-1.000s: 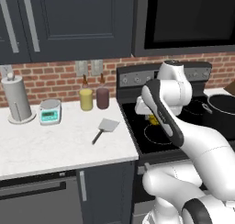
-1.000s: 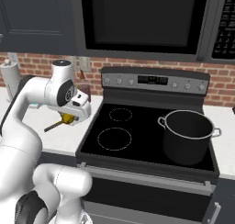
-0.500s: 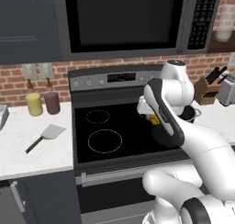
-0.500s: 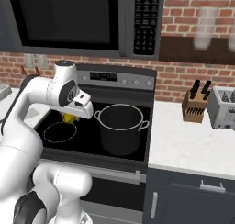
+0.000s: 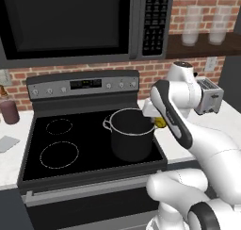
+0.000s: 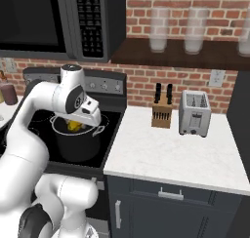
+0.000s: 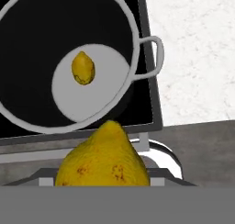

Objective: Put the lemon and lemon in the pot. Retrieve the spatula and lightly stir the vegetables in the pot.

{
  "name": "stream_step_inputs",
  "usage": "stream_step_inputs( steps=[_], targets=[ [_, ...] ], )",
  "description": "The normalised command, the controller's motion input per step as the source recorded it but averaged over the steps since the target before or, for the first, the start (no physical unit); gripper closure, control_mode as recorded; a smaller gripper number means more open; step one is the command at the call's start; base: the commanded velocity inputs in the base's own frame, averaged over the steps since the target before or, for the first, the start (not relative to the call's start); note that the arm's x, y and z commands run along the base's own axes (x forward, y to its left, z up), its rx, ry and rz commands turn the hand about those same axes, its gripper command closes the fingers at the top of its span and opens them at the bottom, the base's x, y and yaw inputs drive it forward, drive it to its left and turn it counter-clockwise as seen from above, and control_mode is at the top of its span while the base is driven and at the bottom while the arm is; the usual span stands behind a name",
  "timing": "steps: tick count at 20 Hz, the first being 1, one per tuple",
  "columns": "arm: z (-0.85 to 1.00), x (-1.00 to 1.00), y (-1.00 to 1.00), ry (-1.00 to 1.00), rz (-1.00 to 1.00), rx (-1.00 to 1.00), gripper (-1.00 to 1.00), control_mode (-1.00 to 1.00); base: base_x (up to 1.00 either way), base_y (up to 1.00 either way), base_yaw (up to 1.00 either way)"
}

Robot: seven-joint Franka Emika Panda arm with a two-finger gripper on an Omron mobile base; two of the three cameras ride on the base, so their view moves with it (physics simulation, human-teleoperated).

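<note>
A white robot arm's jaws grasp 1 lemon [image 7: 103, 156] above the right rim of the dark pot [image 5: 131, 132] on the black stove [image 5: 56, 151], while a 2nd lemon [image 7: 83, 68] lies on the pot's pale bottom, beside the white table [image 6: 171, 154].

Pot [image 7: 137, 58] dark, upright on stove, at 11 o'clock in hand view. One mottled yellow lemon [image 7: 83, 68] on its pale floor; second lemon [image 7: 103, 159] at 6 o'clock, above rim
</note>
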Motion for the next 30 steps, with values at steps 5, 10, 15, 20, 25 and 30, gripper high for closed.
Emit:
stream_step_inputs(
  steps=[5,10,15,20,25,30],
  targets=[
    [-0.07,0.27,0.17,0.0,0.0,0.0,1.0,-1.0,0.0,0.0,0.0],
    [-0.18,0.52,0.47,0.03,0.0,0.0,1.0,-1.0,0.0,0.0,0.0],
    [-0.19,0.61,0.31,0.15,0.0,0.0,1.0,-1.0,0.0,0.0,0.0],
    [-0.26,0.6,0.17,0.15,0.0,0.0,1.0,-1.0,0.0,0.0,0.0],
    [-0.42,0.33,0.13,0.08,0.0,0.0,1.0,-1.0,0.0,0.0,0.0],
    [-0.61,0.18,0.0,-0.01,0.0,0.0,1.0,-1.0,0.0,0.0,0.0]
  ],
)
